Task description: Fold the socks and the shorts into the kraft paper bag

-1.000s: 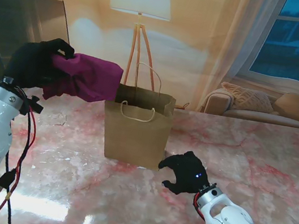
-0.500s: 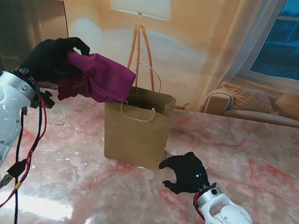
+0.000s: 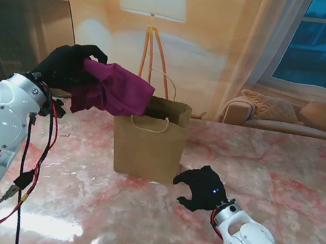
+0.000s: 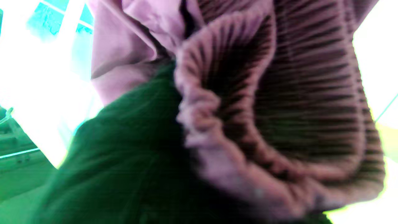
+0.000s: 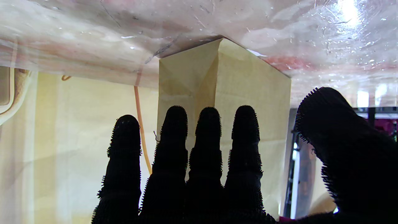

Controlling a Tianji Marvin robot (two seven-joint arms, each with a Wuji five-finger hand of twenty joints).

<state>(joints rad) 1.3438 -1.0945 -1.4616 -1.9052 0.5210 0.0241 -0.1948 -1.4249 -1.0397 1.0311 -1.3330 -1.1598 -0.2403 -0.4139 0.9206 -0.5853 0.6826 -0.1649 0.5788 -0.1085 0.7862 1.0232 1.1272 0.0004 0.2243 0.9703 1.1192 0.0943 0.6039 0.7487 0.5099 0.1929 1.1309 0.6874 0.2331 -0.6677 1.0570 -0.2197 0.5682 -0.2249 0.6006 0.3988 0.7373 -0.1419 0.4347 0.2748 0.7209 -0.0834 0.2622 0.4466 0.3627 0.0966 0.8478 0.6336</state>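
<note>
My left hand [image 3: 66,65] is shut on the folded purple shorts [image 3: 115,91] and holds them in the air, their free end over the left rim of the open kraft paper bag [image 3: 147,141]. The bag stands upright in the middle of the marble table [image 3: 279,173]. In the left wrist view the shorts [image 4: 279,102] fill the picture, ribbed waistband facing the camera. My right hand [image 3: 202,188] hovers open just above the table beside the bag's near right corner, fingers [image 5: 208,146] straight and pointing at the bag [image 5: 248,102]. No socks are visible.
A floor lamp [image 3: 152,7] stands behind the bag. A dark panel [image 3: 22,29] leans at the far left, and a sofa [image 3: 289,115] sits beyond the table's far right edge. Red and black cables [image 3: 28,162] hang from my left arm.
My left hand has carried the shorts to the right, from left of the bag to over its left rim. The right hand and the bag have not moved.
</note>
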